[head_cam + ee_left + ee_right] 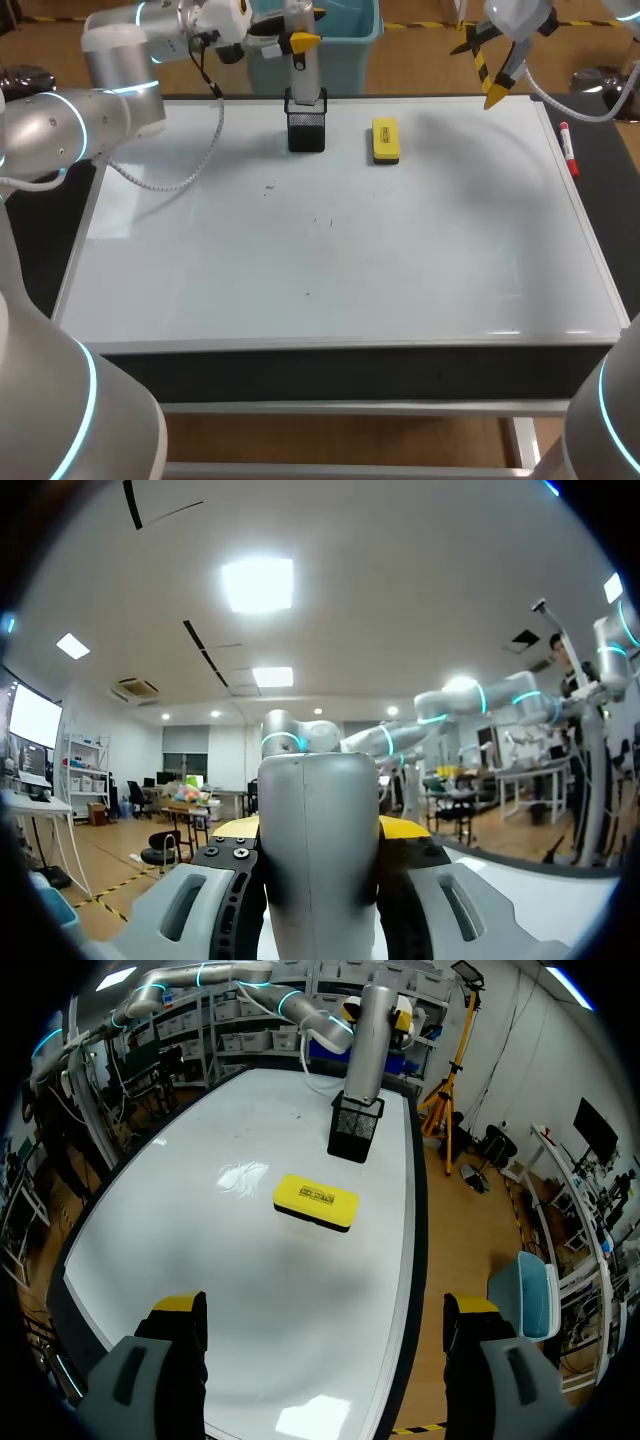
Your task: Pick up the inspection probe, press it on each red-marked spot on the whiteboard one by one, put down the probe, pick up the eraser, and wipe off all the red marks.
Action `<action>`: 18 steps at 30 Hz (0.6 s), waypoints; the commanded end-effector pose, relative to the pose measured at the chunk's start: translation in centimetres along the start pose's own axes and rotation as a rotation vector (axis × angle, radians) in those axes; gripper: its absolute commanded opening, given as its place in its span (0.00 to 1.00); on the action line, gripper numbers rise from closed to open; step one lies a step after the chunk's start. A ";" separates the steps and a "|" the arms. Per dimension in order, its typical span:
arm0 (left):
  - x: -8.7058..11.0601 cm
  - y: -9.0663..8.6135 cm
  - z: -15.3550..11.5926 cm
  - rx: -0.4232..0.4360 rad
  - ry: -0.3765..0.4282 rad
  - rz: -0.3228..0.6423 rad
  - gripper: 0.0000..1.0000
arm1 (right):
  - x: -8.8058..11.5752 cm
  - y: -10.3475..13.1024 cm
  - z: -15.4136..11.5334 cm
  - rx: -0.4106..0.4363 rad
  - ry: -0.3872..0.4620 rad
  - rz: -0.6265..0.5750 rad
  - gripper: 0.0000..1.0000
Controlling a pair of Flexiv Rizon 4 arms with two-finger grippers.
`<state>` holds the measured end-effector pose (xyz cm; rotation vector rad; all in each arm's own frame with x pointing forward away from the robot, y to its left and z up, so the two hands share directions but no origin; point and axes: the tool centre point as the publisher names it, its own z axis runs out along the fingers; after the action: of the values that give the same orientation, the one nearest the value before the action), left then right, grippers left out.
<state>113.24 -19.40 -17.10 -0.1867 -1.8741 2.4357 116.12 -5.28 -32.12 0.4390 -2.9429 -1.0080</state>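
The silver inspection probe (303, 78) stands upright with its lower end in the black mesh holder (306, 128) at the back of the whiteboard (340, 260). My left gripper (300, 42) is shut on the probe's upper part; in the left wrist view the probe (318, 860) fills the space between the fingers. The yellow eraser (385, 140) lies flat on the board just right of the holder. My right gripper (482, 70) hangs open and empty above the board's back right. From the right wrist view the eraser (315, 1201), holder (356, 1125) and probe (372, 1030) lie ahead of my right gripper (325, 1320).
A red marker pen (567, 148) lies on the dark strip along the board's right edge. Only a few tiny dark specks (322, 221) show on the white surface. A white cable (190, 170) from my left arm droops over the board's back left.
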 end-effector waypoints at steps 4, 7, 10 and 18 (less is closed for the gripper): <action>0.5 0.9 0.2 -0.001 -0.024 -0.015 0.00 | 0.0 0.1 -0.1 0.006 0.003 -0.001 1.00; 0.4 1.4 0.1 -0.001 -0.035 -0.020 0.00 | 0.0 0.1 -0.1 0.006 0.003 -0.001 1.00; 0.3 2.0 -0.1 -0.006 -0.050 -0.018 0.00 | 0.0 0.1 -0.1 0.006 0.003 -0.001 1.00; 0.1 3.7 -0.3 0.000 -0.056 -0.012 0.00 | 0.0 0.1 -0.1 0.006 0.003 -0.001 1.00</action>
<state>113.26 -19.86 -20.19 -0.1078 -1.9042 2.4460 116.13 -5.29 -32.13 0.4389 -2.9430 -1.0081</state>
